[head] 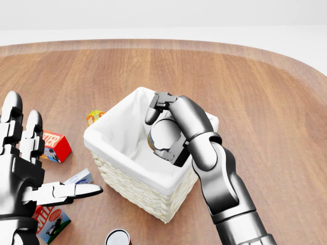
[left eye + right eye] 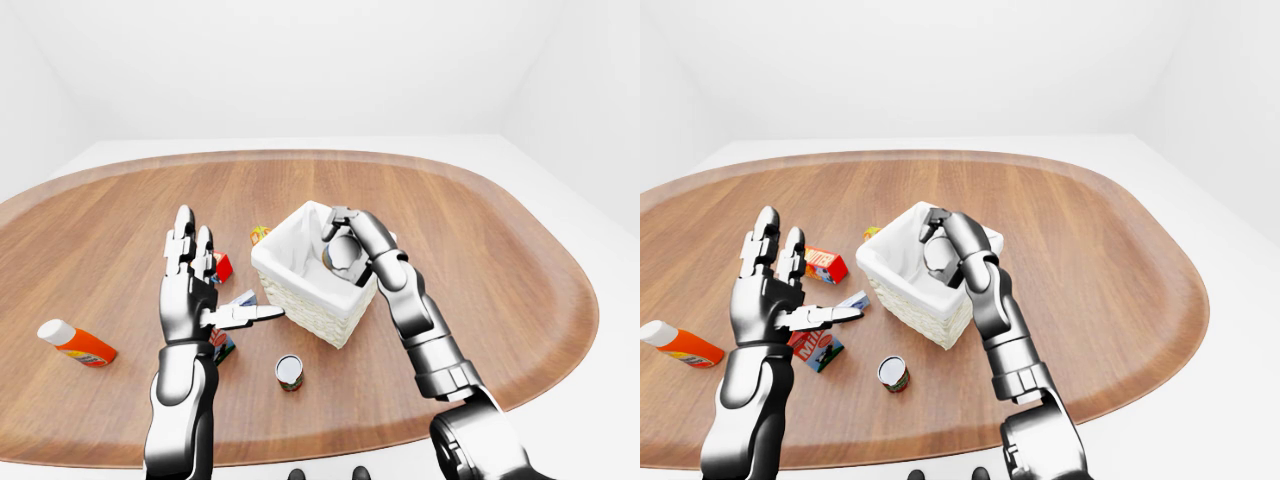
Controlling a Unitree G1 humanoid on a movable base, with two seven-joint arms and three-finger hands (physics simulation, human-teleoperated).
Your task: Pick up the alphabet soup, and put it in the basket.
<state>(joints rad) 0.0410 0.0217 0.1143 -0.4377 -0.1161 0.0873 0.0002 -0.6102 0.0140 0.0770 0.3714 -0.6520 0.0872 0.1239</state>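
Alphabet soup (image 1: 162, 133) sits clasped in the right hand (image 1: 171, 130), inside the white-lined wicker basket (image 1: 134, 173) near its right wall. Left hand (image 1: 20, 168) hovers spread wide at the left, holding nothing.

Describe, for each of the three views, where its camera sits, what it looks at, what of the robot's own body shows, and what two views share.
Head view: on the head, looking steeply down at the basket; right hand holds the alphabet soup inside it, left hand open.
Left-eye view: on the head, wider, taking in the whole table; both arms show.
Right-eye view: its pair, scene shifted leftward; both arms show.
Shared: both eye views show the orange bottle and a standing can.
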